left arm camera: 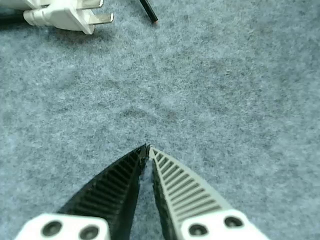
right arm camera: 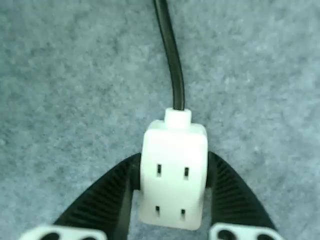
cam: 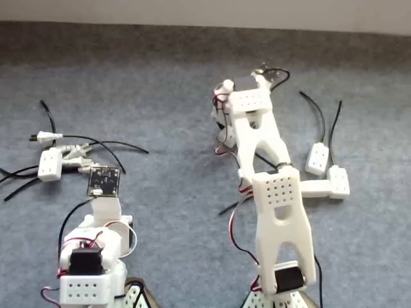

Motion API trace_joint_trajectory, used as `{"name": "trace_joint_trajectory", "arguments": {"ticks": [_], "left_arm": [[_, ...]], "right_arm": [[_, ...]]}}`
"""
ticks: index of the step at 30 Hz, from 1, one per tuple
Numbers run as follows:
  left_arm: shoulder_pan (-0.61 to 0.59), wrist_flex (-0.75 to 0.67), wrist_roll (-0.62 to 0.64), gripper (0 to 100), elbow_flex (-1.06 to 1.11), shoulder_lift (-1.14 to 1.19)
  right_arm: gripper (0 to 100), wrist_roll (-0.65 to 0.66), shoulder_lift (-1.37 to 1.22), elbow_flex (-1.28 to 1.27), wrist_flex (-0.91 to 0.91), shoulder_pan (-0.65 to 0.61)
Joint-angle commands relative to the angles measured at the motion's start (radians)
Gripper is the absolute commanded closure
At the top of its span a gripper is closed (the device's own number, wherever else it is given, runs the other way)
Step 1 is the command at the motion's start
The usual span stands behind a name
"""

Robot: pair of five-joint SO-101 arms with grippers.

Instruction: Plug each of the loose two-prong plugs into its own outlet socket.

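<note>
Right gripper [right arm camera: 173,158] opening around white outlet socket [right arm camera: 173,172]; left gripper [left arm camera: 149,149] fingertips together, two-prong plug [cam: 45,136] at its ten o'clock.

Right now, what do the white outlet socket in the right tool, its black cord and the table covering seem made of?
The outlet socket is probably hard moulded plastic, smooth and slightly glossy, with crisp edges and clean-cut slots. Its cord likely has a rubber or vinyl sheath, black with a faint sheen. The table covering seems to be felt or short-pile carpet, matte grey-blue with fuzzy fibres.
</note>
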State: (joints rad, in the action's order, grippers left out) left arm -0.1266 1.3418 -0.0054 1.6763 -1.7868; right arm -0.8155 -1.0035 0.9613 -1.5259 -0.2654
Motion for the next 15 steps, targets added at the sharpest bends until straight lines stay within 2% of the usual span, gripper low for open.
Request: {"name": "trace_joint_trajectory", "arguments": {"ticks": [1,7,15], "left_arm": [[0.002,-0.012,0.002,99,0.019,0.001],[0.002,-0.012,0.002,99,0.019,0.001],[0.002,-0.012,0.002,99,0.019,0.001]], "right_arm": [[68.7,-0.064,0.012,0.027,-0.077,-0.013],[68.5,0.048,0.012,0.219,-0.229,0.019],[68.5,0.052,0.013,0.504,-0.237,0.183]]}}
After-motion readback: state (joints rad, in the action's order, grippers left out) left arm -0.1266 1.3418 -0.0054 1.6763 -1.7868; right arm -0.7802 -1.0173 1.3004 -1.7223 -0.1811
